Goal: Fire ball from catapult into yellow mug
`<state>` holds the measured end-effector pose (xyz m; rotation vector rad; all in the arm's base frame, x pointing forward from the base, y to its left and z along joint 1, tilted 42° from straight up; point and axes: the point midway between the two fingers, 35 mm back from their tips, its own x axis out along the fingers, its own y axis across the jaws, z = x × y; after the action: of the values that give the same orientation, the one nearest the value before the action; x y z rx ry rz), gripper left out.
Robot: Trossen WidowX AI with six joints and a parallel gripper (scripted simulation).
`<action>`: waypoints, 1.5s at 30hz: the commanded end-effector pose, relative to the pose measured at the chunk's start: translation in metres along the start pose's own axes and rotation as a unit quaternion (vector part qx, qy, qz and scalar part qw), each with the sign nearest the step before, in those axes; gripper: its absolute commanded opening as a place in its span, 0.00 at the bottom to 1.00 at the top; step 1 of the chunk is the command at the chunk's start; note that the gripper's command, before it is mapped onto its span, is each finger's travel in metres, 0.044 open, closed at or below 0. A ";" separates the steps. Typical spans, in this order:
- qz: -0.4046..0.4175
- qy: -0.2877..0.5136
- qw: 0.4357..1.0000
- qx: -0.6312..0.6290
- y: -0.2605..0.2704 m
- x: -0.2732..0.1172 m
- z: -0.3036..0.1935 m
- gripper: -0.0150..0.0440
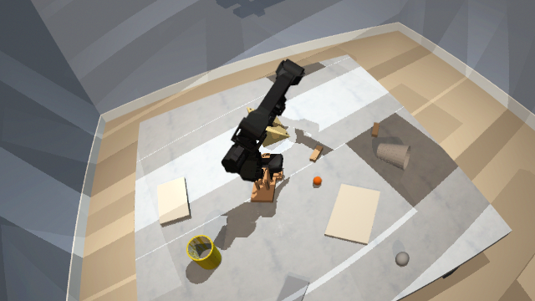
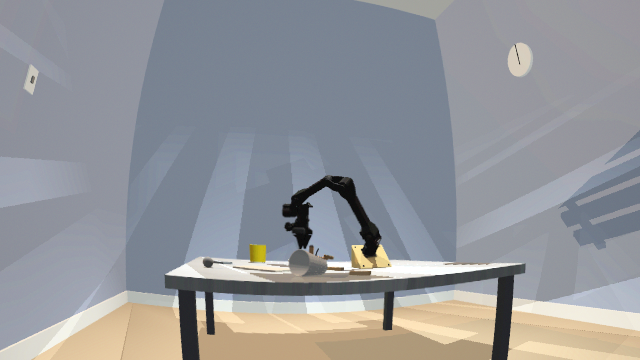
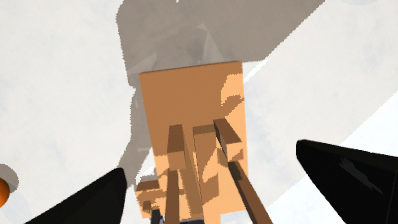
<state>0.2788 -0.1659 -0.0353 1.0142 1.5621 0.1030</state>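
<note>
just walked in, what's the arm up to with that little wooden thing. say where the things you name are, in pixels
The arm's open tool (image 2: 303,245) (image 3: 212,162) hangs over the wooden catapult (image 1: 263,194) (image 3: 192,95), holding nothing. It looks to be lining up to grip or turn it, though that is a guess. The orange ball (image 1: 317,181) (image 3: 3,193) lies on the table beside the catapult, not loaded, and the yellow mug (image 1: 209,257) (image 2: 257,253) stands upright further off.

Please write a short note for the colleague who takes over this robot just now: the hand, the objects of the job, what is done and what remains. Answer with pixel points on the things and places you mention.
Hand (image 2: 303,245) (image 3: 212,162): open, nothing held, over the wooden catapult (image 1: 262,196) (image 3: 190,95).
Ball: the orange ball (image 1: 318,181) (image 3: 3,193) is presumably the one; it lies on the table (image 1: 292,234) (image 2: 425,280) beside the catapult.
Yellow mug (image 1: 213,257) (image 2: 258,254): upright, no ball visible inside.
Done: no loading or shot to be seen; I cannot tell whether the aim is set.
Left: load the ball, aim at the mug, fire.
</note>
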 end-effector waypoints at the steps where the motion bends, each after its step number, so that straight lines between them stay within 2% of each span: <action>1: 0.004 -0.001 1.000 0.005 -0.001 0.007 0.000 1.00; 33: 0.005 -0.001 1.000 0.004 0.002 0.058 0.000 1.00; 41: 0.005 -0.001 1.000 0.004 0.002 0.060 0.000 1.00; 45: 0.001 -0.005 1.000 0.000 0.002 0.056 0.001 0.82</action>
<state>0.2859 -0.1289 -0.0776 1.0157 1.5532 0.1008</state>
